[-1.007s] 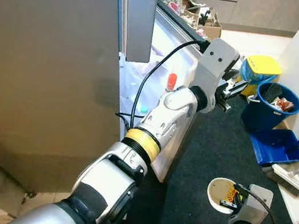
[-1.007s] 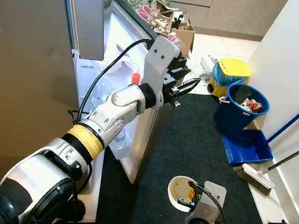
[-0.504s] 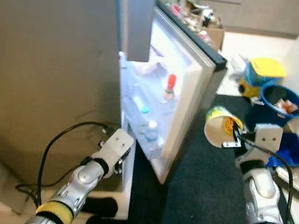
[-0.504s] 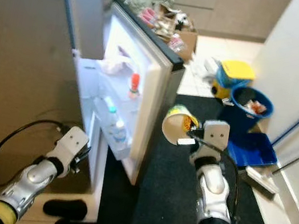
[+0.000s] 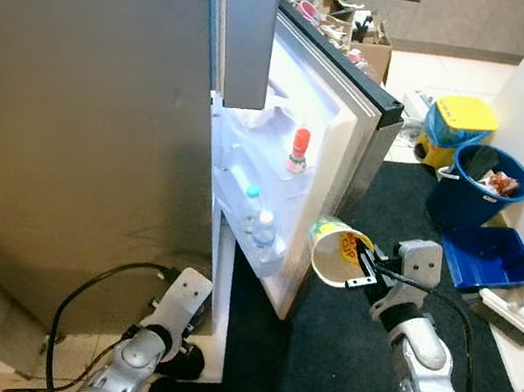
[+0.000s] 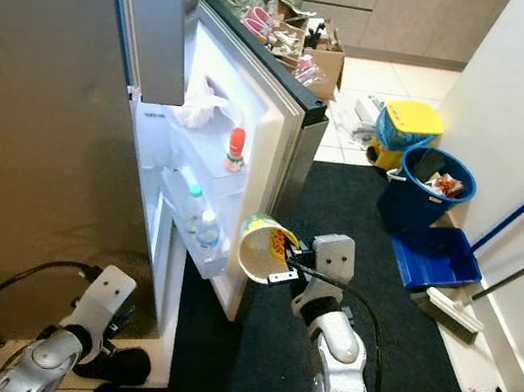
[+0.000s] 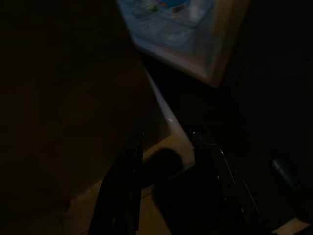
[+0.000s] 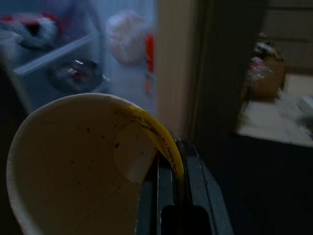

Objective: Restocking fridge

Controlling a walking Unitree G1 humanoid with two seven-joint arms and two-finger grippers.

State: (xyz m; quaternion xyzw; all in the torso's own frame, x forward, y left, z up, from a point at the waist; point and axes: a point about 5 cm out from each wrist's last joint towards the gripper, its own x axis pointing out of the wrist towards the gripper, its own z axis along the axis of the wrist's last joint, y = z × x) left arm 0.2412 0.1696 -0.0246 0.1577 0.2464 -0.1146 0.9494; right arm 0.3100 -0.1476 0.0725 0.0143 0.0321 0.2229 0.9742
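An empty paper cup [image 5: 337, 253] with a yellow rim hangs tilted just in front of the open fridge door [image 5: 356, 136], mouth towards me. My right gripper [image 5: 364, 269] is shut on its rim; in the right wrist view a finger [image 8: 167, 192] clamps the cup [image 8: 73, 156] wall. The door shelves hold a red-capped bottle [image 5: 299, 149] and two water bottles [image 5: 263, 230]. My left arm [image 5: 172, 310] hangs low beside the fridge's base. In the dark left wrist view the left gripper [image 7: 167, 139] is open with nothing between its fingers, above the floor.
Beyond the black carpet [image 5: 342, 373], a blue bucket [image 5: 484, 186], a yellow-lidded bin [image 5: 462, 118], a blue dustpan [image 5: 487, 258] and a broom [image 5: 503, 312] line the white wall on the right. A cluttered cardboard box [image 5: 363, 39] sits behind the fridge door.
My left arm has come off the fridge door's edge and dropped down beside the fridge base. My right arm has risen from low down, bringing the cup up to the door.
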